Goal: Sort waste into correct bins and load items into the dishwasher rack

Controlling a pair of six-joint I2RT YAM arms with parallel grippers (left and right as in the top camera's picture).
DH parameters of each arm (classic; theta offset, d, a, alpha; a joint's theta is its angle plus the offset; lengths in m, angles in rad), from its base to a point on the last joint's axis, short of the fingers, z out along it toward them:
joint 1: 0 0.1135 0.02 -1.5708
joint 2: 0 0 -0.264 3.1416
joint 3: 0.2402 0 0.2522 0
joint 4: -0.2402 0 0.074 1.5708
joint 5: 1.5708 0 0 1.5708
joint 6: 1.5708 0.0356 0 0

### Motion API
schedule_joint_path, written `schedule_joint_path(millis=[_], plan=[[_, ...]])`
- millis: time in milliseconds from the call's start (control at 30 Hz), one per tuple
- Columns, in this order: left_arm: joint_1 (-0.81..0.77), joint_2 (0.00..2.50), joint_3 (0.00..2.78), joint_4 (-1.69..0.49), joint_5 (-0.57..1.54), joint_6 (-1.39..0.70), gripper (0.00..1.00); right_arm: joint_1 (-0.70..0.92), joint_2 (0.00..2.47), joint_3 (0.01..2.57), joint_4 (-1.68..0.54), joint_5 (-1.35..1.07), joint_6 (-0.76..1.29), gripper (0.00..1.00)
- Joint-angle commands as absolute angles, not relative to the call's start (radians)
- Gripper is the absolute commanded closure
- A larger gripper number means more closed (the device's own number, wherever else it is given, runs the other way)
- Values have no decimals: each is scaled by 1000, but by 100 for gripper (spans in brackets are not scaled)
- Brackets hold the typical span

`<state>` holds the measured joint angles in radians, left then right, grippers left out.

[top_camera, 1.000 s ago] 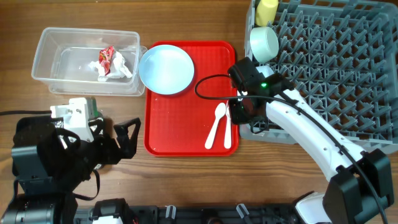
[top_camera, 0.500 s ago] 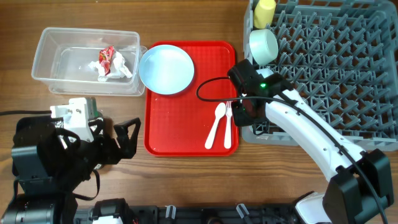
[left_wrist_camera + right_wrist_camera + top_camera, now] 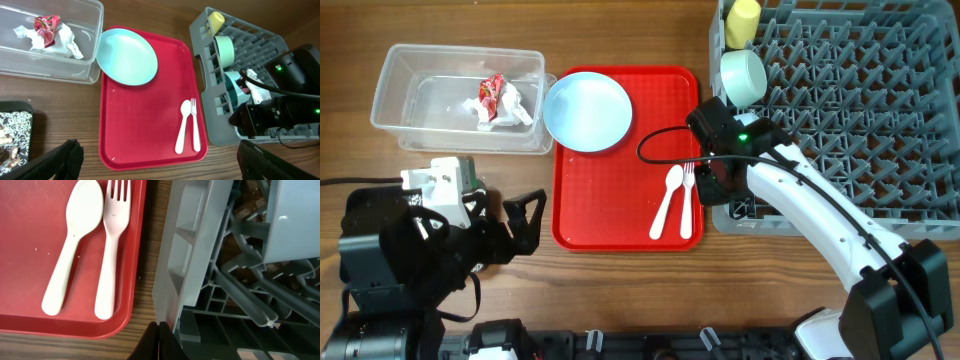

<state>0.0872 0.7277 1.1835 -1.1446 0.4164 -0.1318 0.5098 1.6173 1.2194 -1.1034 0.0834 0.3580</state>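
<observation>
Your right gripper [image 3: 159, 342] slid toward 3 o'clock off the red tray [image 3: 610, 200], pressed together; fork [image 3: 687, 200] and spoon [image 3: 667, 198] lay uncovered, unloaded. Your left gripper [image 3: 160, 152] stood spread.

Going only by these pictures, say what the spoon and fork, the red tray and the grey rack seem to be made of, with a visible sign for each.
Spoon and fork: probably plastic; opaque white, smooth, with a soft sheen.
Red tray: likely plastic; uniform colour, slightly glossy, rounded raised rim.
Grey rack: seemingly moulded plastic; matte, with thick ribs and pegs.
</observation>
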Motion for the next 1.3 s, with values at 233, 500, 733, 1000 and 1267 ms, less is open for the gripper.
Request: schedule_joint_path(millis=[233, 500, 733, 1000, 1267], plan=[[94, 728, 1195, -1142, 429, -115, 0, 508, 1557, 1235, -1055, -170, 366, 96], [94, 728, 1195, -1179, 427, -110, 0, 508, 1367, 1237, -880, -276, 351, 96], [80, 761, 1195, -1188, 410, -83, 0, 508, 1271, 1238, -844, -262, 279, 96], [-124, 889, 1195, -1175, 246, -60, 0, 508, 1168, 1238, -834, -194, 210, 96], [-425, 1110, 1195, -1068, -46, -171, 0, 508, 1104, 1238, -897, -186, 208, 96]])
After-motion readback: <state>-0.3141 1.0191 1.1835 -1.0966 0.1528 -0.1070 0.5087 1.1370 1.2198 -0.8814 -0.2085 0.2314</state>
